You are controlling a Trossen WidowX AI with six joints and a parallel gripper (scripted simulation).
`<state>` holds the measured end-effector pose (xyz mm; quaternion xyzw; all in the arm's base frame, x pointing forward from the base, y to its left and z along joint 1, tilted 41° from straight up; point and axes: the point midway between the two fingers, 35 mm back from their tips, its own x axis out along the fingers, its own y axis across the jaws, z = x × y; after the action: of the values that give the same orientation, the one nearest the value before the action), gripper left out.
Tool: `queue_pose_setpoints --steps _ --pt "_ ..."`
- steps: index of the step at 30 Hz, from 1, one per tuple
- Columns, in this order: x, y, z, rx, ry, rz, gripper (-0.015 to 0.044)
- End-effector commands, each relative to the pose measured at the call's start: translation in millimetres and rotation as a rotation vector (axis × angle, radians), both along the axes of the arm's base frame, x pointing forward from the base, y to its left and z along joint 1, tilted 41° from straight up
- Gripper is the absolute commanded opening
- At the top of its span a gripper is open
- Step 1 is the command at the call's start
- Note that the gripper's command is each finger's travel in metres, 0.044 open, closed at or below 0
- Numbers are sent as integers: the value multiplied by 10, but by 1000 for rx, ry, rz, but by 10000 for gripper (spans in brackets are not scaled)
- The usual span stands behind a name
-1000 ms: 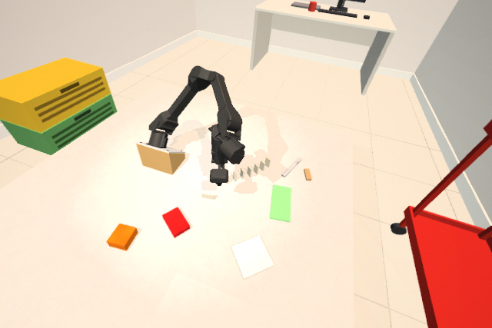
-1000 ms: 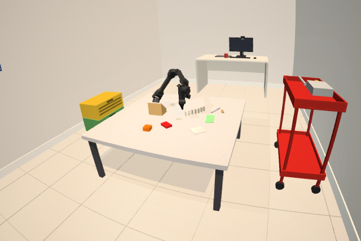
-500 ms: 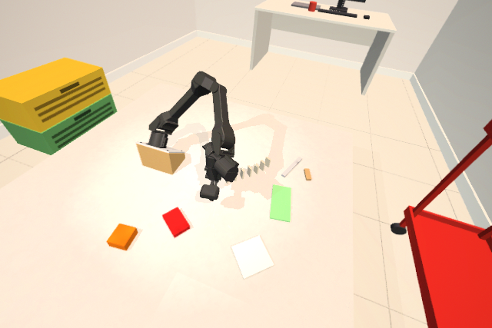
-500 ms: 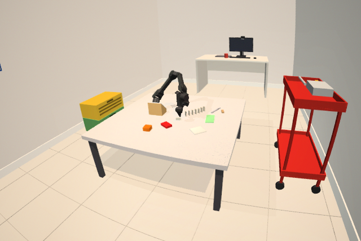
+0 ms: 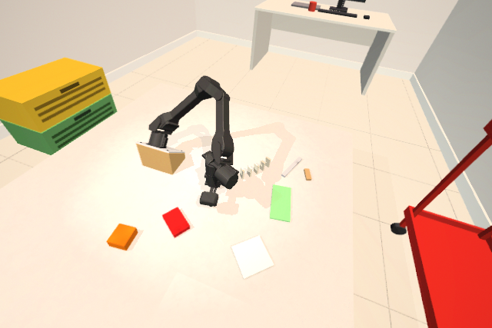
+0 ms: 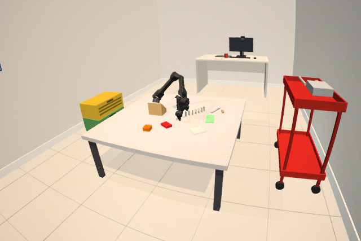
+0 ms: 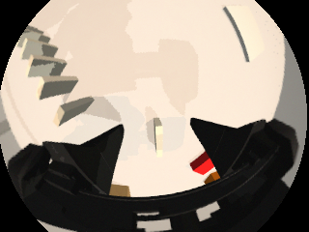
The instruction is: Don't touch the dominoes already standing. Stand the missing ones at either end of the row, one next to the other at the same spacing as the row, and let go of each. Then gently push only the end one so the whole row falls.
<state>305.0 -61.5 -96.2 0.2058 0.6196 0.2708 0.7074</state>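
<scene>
A row of several pale dominoes stands upright, to the right of the gripper in the top and exterior views and at the left of the wrist view. One loose pale domino is apart from the row. It appears to lie on a long narrow edge. My gripper is open and low above the table, with its fingers on either side of the loose domino and none touching it in the wrist view. The gripper hides this domino in the top view.
A red block and an orange block lie at the near left. A tan box-like block is by the arm's base. A green pad, a white square, a pale stick and a small tan block lie rightward.
</scene>
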Motion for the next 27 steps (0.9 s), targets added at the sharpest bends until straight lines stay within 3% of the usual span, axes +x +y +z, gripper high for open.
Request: queue_pose_setpoints --steps 1,6,22,27 --pt "-17 51 -58 10 8 -4 440" --pt "-17 51 -58 10 8 -4 440" --pt "-17 51 -58 10 8 -4 20" --pt "-17 51 -58 10 8 -4 20"
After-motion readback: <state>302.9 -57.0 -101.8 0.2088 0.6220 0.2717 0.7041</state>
